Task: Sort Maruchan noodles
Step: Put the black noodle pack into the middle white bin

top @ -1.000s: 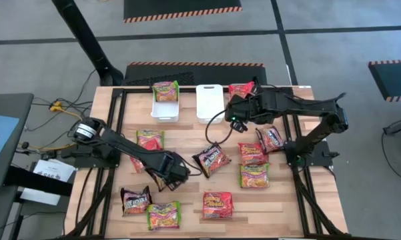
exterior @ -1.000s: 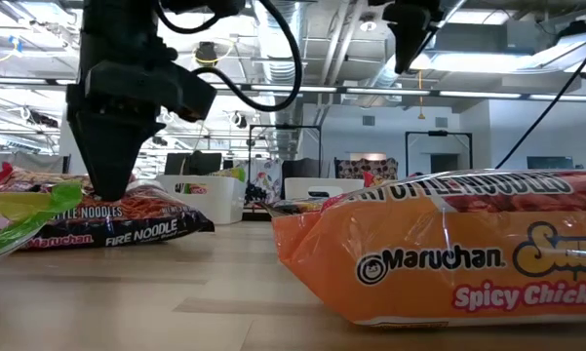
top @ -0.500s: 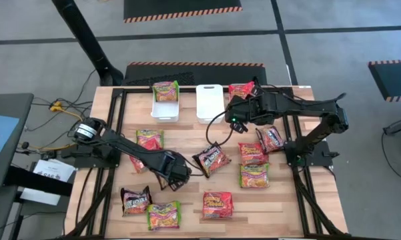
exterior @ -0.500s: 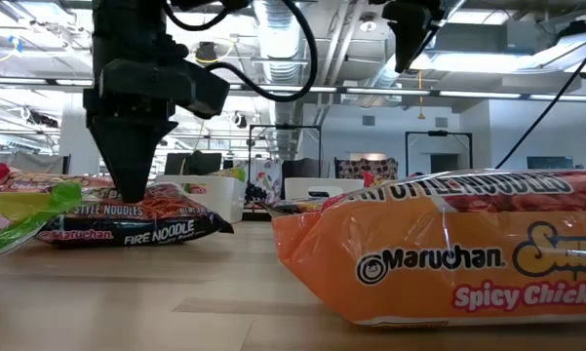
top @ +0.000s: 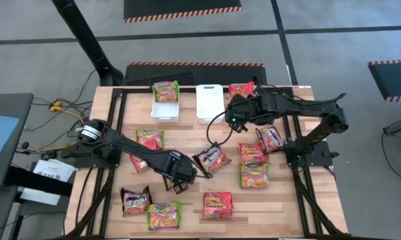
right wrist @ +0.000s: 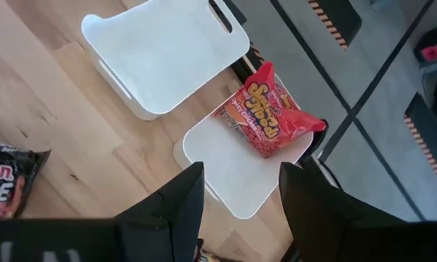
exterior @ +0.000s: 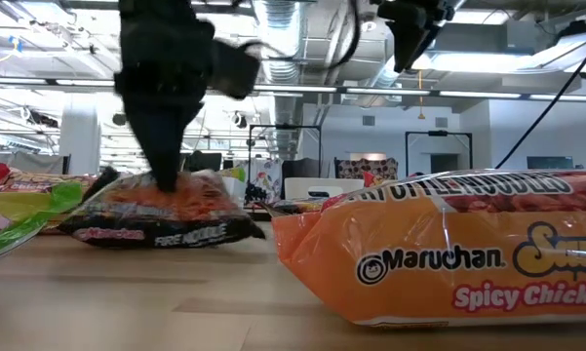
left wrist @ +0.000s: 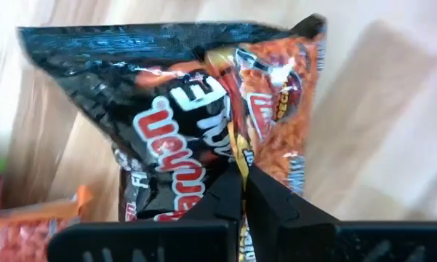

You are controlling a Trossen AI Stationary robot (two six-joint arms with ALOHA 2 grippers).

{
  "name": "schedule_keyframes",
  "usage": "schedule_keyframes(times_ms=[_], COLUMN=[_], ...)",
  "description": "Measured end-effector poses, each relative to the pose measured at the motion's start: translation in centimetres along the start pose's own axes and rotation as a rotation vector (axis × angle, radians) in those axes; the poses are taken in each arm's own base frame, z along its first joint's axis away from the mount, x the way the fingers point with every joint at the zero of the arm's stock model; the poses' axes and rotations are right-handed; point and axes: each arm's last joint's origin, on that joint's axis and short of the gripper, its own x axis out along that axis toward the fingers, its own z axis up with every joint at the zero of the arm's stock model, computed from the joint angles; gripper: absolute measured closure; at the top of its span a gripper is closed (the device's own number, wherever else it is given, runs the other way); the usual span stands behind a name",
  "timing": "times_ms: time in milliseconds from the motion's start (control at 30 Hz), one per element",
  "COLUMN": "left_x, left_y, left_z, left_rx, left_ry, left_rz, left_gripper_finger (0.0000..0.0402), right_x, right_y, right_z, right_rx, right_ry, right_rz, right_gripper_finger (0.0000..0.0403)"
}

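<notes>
Several Maruchan noodle packets lie flat on the wooden table [top: 187, 137]. My left gripper [top: 181, 176] points down at the table's middle, shut on a black Fire Noodle packet [exterior: 161, 210], also seen as the packet [left wrist: 196, 124] in the left wrist view. In the high view the gripper hides most of it. My right gripper [right wrist: 236, 207] hangs open over the far edge, above a white tub [right wrist: 233, 171] that holds a red packet [right wrist: 265, 116]. It touches nothing. My left gripper pinches a raised ridge of wrapper [left wrist: 236, 156] near the middle of the black packet's top face, between its two fingers [left wrist: 222, 193]. The fingers come from above, pointing steeply down. The packet humps up under the fingers, ends drooping; whether its underside clears the table, I cannot tell.
A second white tub [top: 165, 107] has a green packet [top: 165, 89] at its far end. Another black packet [top: 211, 159] lies just right of my left gripper. More packets lie at the near edge [top: 217, 205] and on the right [top: 253, 175]. An orange packet [exterior: 449, 249] fills the low view's foreground.
My left gripper has shut on the black packet, rolled a little, and moved up and toward the table's right edge. The packet has shifted right with it, its middle drawn up into a hump.
</notes>
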Motion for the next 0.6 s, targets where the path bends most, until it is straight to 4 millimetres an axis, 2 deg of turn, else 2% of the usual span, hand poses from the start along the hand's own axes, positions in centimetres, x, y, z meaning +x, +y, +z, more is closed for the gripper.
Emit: schedule_keyframes(times_ms=[300,600], left_x=[-2.1,-3.8], left_y=[-1.1,-1.5], left_z=[0.9,1.6], left_rx=[0.065,0.143], left_ry=[-0.062,-0.094], left_rz=[-0.019,0.003], left_gripper_finger=[0.04,0.0401], right_x=[-0.2,-2.6], right_y=[-0.3,-1.6], right_z=[-0.6,0.9], right_rx=[0.059,0.085], right_ry=[0.065,0.039], right_rz=[0.001,0.16], right_gripper_finger=[0.02,0.02])
